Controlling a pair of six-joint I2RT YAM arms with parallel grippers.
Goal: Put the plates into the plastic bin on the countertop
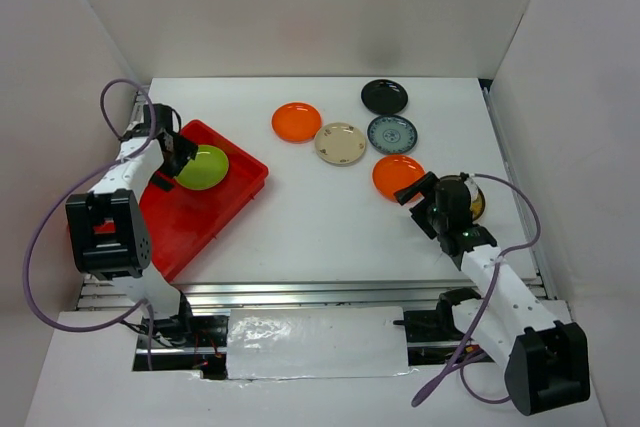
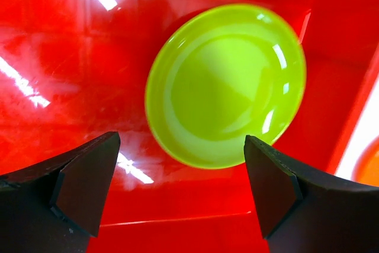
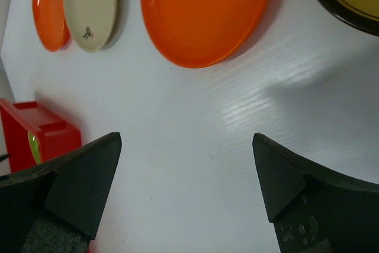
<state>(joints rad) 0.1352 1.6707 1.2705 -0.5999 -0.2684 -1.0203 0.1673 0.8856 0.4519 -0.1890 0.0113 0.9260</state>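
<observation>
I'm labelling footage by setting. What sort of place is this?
Likely a robotics lab test cell, not a kitchen: plain white panels box in a white table, the left arm and right arm mount at its near edge, and the props are plates and a red bin.

It was a lab test cell: plain white panels (image 1: 320,7) walled the table (image 1: 320,227) at 9, 12 and 3 o'clock, and purple cables (image 1: 27,267) looped off two arms (image 1: 500,282) bolted by a metal rail (image 1: 330,294) at 6.

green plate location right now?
Top view, left side: the green plate lies in the red bin, at its far end, with the open left gripper right by it.
</observation>
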